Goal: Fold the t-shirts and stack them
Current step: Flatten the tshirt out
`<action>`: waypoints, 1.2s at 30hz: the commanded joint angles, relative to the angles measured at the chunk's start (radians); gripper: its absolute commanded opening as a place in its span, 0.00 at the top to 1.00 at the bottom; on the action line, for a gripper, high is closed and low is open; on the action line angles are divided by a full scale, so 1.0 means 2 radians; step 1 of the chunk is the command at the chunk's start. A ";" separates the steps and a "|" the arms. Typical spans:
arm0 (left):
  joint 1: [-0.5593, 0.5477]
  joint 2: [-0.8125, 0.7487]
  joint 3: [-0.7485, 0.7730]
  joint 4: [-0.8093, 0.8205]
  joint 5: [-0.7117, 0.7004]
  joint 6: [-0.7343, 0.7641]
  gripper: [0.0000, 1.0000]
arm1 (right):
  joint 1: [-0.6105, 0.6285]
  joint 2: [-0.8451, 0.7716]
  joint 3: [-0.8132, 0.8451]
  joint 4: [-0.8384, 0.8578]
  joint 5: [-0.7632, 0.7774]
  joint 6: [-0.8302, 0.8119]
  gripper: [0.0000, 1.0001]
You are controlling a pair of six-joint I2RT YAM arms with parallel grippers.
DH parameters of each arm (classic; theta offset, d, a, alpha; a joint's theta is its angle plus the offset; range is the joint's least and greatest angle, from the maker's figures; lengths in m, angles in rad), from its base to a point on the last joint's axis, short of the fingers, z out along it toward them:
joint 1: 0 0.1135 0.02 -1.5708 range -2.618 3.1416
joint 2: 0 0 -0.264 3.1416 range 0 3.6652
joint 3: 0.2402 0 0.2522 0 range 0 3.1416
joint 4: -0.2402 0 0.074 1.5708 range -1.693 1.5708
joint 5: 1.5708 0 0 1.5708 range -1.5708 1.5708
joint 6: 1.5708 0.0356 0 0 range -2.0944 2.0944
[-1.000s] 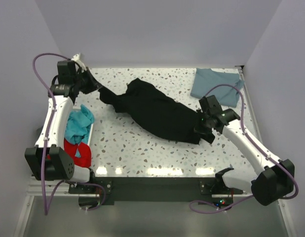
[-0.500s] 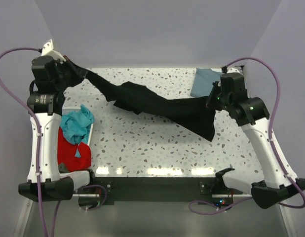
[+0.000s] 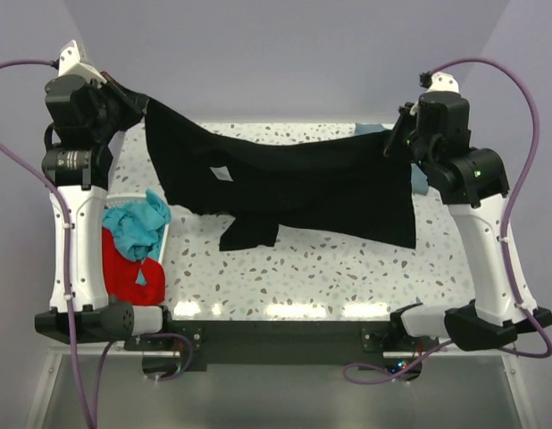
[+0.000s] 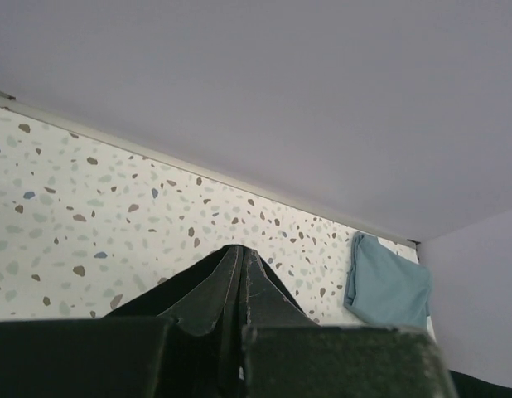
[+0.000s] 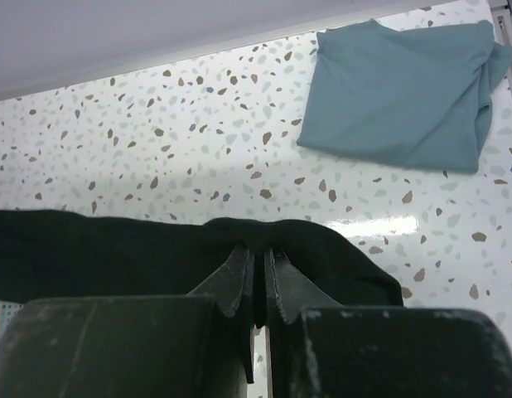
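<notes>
Top external: over the desk [image 3: 294,268], holding the black t-shirt [image 3: 285,183] aloft and stretched wide, white neck label showing; judged the spreading step ahead of the 1st fold. Beyond it, lying folded at the desk's far right corner: the slate-blue t-shirt [image 5: 401,87]. Clamped tight on 1 upper corner each: left pincer [image 4: 241,255], right pincer [image 5: 258,250]. Next, probably: lower evenly, lay flat under tension, fold, then stack on the blue.

Two tees: one black t-shirt [image 3: 285,183], one slate-blue t-shirt [image 5: 401,95]; two arms, the left arm [image 3: 75,223] and the right arm [image 3: 490,241]; one white basket [image 3: 165,255] with two garments, a teal cloth [image 3: 138,223], a red cloth [image 3: 124,268]; one bench [image 3: 303,268].
</notes>
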 commanded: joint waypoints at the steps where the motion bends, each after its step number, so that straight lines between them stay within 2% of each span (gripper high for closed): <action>1: 0.005 -0.005 0.061 0.033 -0.001 -0.003 1.00 | -0.002 -0.015 0.029 0.034 0.005 -0.015 1.00; 6: 0.005 -0.027 0.069 0.033 -0.010 -0.013 1.00 | -0.002 -0.074 -0.022 0.064 0.005 -0.015 1.00; 10: 0.004 -0.046 0.103 0.024 -0.021 -0.019 1.00 | -0.002 -0.127 -0.054 0.078 0.022 -0.011 1.00; 16: 0.004 -0.074 0.147 0.010 -0.067 -0.006 1.00 | -0.002 -0.198 -0.081 0.094 0.050 -0.009 1.00; 19: 0.004 -0.077 0.170 0.007 -0.100 0.005 1.00 | -0.002 -0.210 -0.089 0.097 0.058 -0.009 1.00; 26: 0.004 -0.071 0.173 0.010 -0.104 0.014 1.00 | -0.002 -0.212 -0.107 0.115 0.076 0.007 1.00; 32: 0.003 -0.057 0.118 0.039 -0.052 0.013 1.00 | -0.002 -0.202 -0.160 0.131 0.085 0.033 1.00; 35: 0.003 -0.045 0.047 0.060 0.007 -0.001 1.00 | -0.002 -0.186 -0.208 0.130 0.084 0.055 1.00; 36: 0.003 -0.042 0.001 0.075 0.021 -0.007 1.00 | -0.002 -0.176 -0.224 0.135 0.083 0.061 1.00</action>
